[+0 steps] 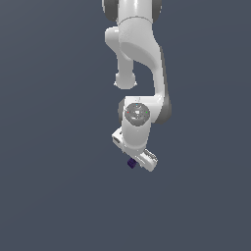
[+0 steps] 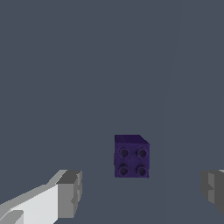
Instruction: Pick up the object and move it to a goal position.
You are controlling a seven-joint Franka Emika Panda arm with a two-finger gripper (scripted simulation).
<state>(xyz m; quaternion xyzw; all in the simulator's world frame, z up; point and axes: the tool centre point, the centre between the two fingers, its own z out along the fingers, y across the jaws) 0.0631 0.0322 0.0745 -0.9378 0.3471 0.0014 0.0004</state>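
The object [image 2: 131, 156] is a small dark purple cube with four round dimples on the face I see. In the wrist view it lies on the grey floor, between my two fingers but a little beyond their tips. One grey fingertip [image 2: 70, 192] and the other fingertip [image 2: 213, 187] stand far apart, neither touching the cube. My gripper [image 2: 141, 190] is open. In the exterior view the white hand [image 1: 135, 142] hangs over the cube [image 1: 131, 163], which peeks out under the hand's lower edge; the fingers are hidden there.
A flat, uniform grey floor [image 1: 59, 196] surrounds the arm. The white arm [image 1: 139, 44] comes down from the exterior view's top centre. No goal marker shows in either view.
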